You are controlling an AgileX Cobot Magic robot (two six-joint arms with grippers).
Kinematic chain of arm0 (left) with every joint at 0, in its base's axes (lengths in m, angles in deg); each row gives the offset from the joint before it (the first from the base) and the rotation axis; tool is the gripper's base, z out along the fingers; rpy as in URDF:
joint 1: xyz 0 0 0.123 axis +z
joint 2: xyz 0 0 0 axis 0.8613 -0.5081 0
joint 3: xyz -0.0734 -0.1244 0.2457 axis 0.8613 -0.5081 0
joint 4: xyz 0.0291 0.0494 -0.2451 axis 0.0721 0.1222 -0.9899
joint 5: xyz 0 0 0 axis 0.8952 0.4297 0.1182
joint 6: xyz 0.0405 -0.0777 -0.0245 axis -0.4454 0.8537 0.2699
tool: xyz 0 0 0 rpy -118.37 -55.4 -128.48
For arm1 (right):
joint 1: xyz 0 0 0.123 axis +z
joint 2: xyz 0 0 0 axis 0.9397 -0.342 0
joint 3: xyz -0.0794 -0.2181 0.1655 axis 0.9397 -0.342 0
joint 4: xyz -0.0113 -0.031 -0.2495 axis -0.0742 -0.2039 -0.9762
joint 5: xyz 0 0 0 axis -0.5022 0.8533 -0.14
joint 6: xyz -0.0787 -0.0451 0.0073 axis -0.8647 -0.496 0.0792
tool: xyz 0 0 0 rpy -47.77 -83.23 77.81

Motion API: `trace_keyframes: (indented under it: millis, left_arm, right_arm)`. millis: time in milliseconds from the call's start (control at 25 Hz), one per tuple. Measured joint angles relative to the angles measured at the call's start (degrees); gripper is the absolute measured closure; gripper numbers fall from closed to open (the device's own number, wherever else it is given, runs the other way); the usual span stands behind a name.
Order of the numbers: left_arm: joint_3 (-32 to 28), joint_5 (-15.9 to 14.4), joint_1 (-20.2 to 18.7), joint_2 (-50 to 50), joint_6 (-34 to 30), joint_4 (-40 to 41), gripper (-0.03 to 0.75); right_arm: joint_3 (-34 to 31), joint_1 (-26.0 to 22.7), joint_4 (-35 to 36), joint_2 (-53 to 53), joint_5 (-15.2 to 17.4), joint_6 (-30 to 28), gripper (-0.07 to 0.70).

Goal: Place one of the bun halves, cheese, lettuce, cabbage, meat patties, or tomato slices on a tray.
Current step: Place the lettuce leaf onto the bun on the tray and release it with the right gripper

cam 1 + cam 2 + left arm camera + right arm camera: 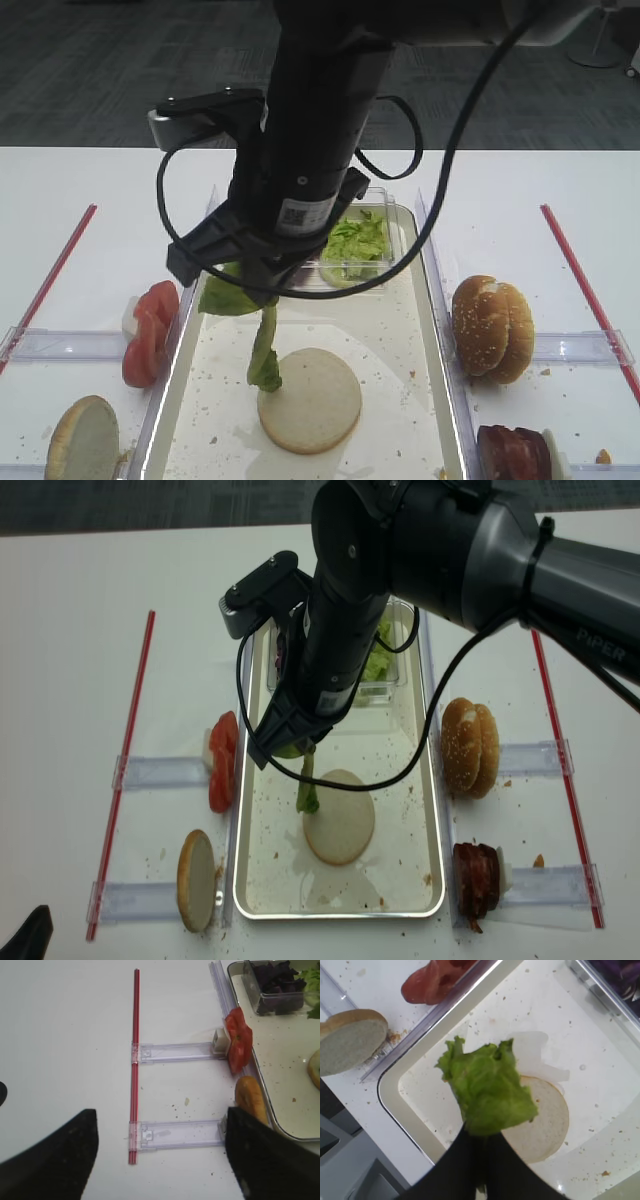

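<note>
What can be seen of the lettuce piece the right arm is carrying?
The lettuce is a crinkly light-green leaf, soft and folded, with a narrower strip dangling from it. It is pinched in the shut right pincer and hangs in the air over the tray, above the left edge of the flat pale bun half lying there. Whether its lower tip touches the bun is unclear.

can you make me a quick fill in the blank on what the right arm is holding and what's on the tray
1. The right gripper is shut on a piece of ____.
2. The leaf hangs over the tray, beside a flat pale ____ half.
3. The tomato slices stand outside the tray on its ____ side in the exterior high view.

Missing words: lettuce; bun; left
</note>
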Motion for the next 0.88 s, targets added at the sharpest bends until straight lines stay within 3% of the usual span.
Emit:
trace_keyframes:
  millis: [320, 880]
  left_arm:
    - [0.0, 0.0, 0.0, 0.0, 0.0, 0.0, 0.225]
    - [0.0, 0.0, 0.0, 0.0, 0.0, -0.36, 0.225]
  right_arm:
    - [0.0, 0.0, -0.34, 0.0, 6.0, 0.55, 0.575]
    - [0.1, 0.0, -1.28, -2.4, 7.43, 1.68, 0.575]
